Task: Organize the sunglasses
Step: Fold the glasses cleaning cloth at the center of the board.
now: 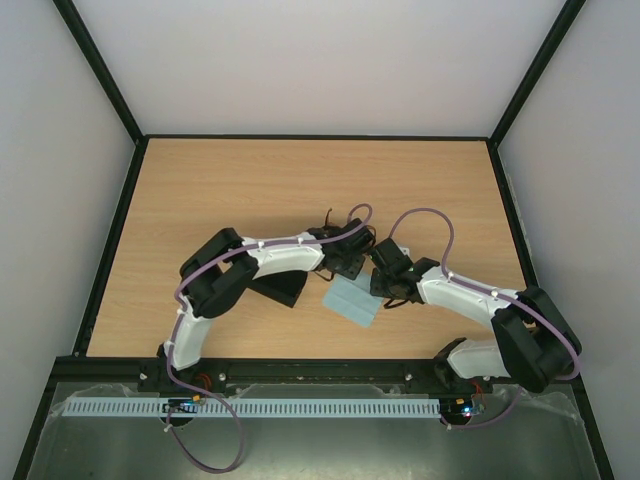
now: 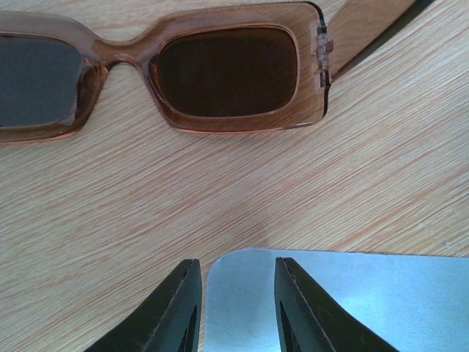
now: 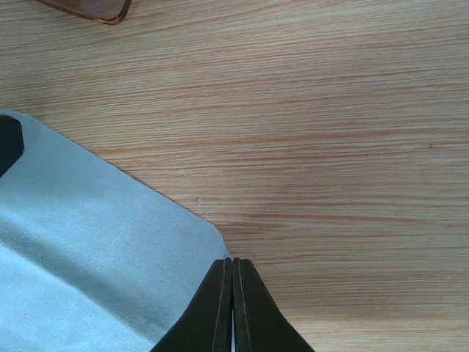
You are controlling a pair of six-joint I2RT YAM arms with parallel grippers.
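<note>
The sunglasses [image 2: 220, 73], with a brown translucent frame and dark squarish lenses, lie flat on the wood just beyond my left gripper; one corner of them shows in the right wrist view [image 3: 95, 9]. In the top view my left wrist mostly hides them, and only a thin arm [image 1: 329, 218] sticks out. My left gripper [image 2: 234, 293] is open, with its fingers either side of a corner of the pale blue cloth [image 2: 352, 301]. My right gripper [image 3: 232, 293] is shut at another corner of the cloth [image 3: 88, 249], which also shows in the top view [image 1: 352, 300].
The black case [image 1: 280, 290] lies under my left forearm, left of the cloth. The two grippers [image 1: 345, 255] [image 1: 385, 282] are close together at mid-table. Black frame rails edge the wooden table [image 1: 200, 190]. The dark shape [image 3: 7, 143] at the cloth's left in the right wrist view is my left gripper's fingertip.
</note>
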